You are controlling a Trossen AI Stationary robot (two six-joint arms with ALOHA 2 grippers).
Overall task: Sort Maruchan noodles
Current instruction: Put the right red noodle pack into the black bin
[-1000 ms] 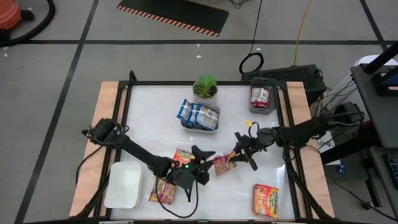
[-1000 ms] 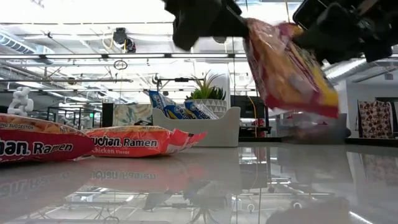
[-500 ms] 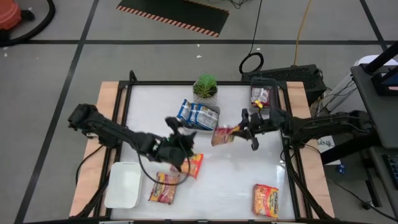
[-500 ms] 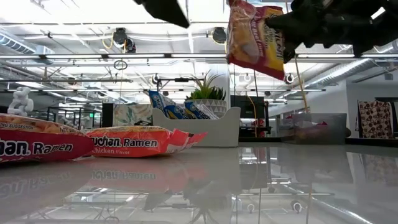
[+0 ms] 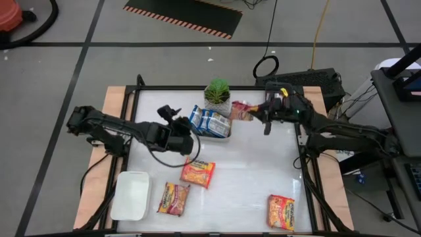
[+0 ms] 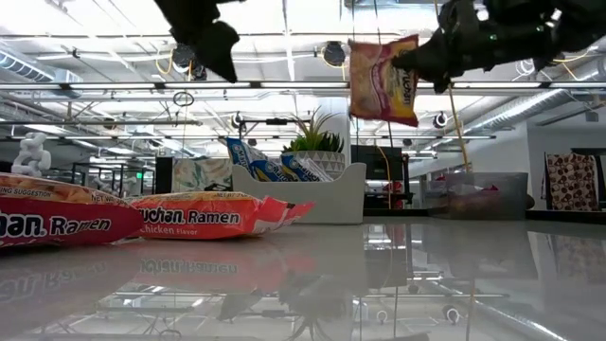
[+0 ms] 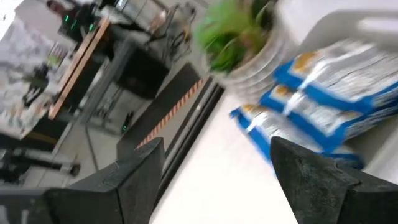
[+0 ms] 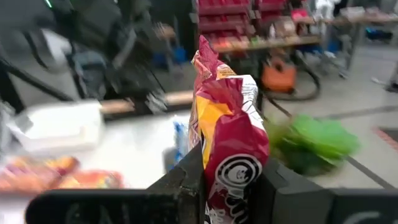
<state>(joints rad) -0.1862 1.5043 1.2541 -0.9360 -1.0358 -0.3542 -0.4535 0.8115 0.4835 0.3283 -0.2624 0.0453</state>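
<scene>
Holding: our right gripper (image 5: 263,113) clamps a pink-red Maruchan packet (image 5: 241,110) beside the potted plant (image 5: 218,93).
Waiting: our left gripper (image 5: 172,113) gapes empty, left of that plant.

A robotics lab or workshop — bare ceiling ducts (image 6: 114,90) overhead; hazard-striped floor mat (image 5: 187,14); cables (image 5: 266,66) trailing beyond the table (image 5: 250,164).

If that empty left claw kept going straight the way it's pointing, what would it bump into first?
Most likely the blue-white noodle packets in the grey tray, which lie right ahead of the open left gripper. The potted plant sits just beyond. Depth is hard to judge.
</scene>
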